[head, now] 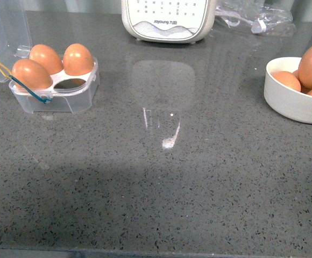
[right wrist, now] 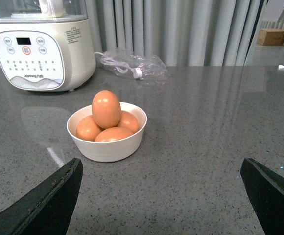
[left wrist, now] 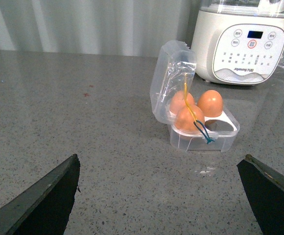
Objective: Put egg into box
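Observation:
The clear plastic box (head: 56,97) (left wrist: 203,139) stands at the table's back left with its lid (left wrist: 171,81) raised; three brown eggs (head: 47,58) sit in it and its front right cell (head: 70,83) is bare. Yellow and blue bands (left wrist: 201,128) hang over its front. At the right edge, a white bowl (head: 290,105) (right wrist: 107,149) holds several brown eggs, one egg (right wrist: 106,108) lying on top. My left gripper (left wrist: 159,196) is open, well short of the box. My right gripper (right wrist: 161,196) is open, short of the bowl and beside it. Neither arm shows in the front view.
A white kitchen appliance (head: 167,21) (right wrist: 41,46) stands at the back middle. A clear bag with a cable (right wrist: 132,66) lies behind the bowl. Grey speckled tabletop (head: 161,177) stretches between box and bowl.

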Robot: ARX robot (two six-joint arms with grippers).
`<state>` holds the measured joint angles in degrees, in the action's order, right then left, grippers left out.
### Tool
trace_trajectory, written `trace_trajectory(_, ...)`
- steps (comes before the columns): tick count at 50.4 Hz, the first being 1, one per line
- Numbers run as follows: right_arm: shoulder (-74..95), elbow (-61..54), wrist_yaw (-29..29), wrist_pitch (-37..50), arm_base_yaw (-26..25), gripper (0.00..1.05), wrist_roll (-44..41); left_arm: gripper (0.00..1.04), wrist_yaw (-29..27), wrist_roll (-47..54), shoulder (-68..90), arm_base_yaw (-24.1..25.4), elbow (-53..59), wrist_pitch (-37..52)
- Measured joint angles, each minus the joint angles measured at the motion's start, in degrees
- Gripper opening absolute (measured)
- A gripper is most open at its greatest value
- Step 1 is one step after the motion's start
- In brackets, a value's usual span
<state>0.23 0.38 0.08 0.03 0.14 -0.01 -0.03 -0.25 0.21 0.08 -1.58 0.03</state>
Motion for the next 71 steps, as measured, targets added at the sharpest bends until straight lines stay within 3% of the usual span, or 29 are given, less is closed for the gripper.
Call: trace_trajectory(71,0.00,0.00,-0.02,0.00,0.00,0.98,0.00,0.98,0.00,0.00,0.00,0.00,0.00,0.00)
